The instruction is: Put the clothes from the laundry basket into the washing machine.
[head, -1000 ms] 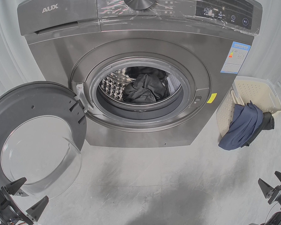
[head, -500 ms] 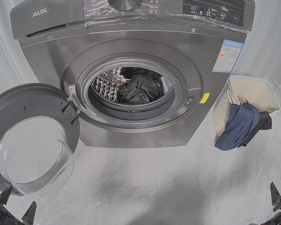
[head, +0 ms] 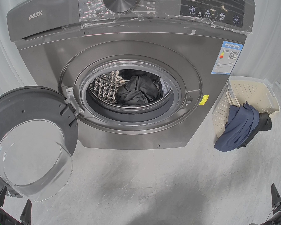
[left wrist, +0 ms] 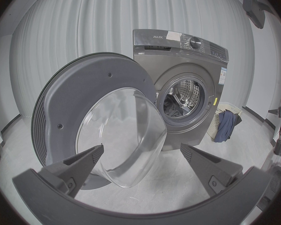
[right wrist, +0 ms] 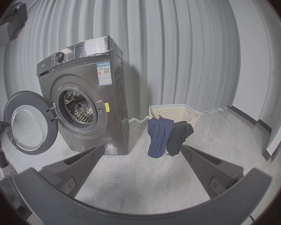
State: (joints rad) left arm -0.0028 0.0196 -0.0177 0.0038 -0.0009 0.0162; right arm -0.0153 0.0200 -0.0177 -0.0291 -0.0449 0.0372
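Right now you have both end effectors spread wide and empty: the left end effector (left wrist: 141, 147) low at 7 o'clock, just below the open door (head: 31, 141), and the right end effector (right wrist: 142, 147) at 5 o'clock. Your washing machine (head: 131, 44) sits at 12 with dark clothes (head: 137, 91) in its drum. At 3 o'clock, the laundry basket (head: 256, 91) has a navy garment (head: 237, 128) and a black garment (head: 265, 122) draped over its rim.

Washing machine (head: 46, 53) door (head: 28, 110) open, dark clothes (head: 137, 89) in drum (head: 103, 88); blue garment (head: 237, 127) over basket (head: 256, 91) rim.
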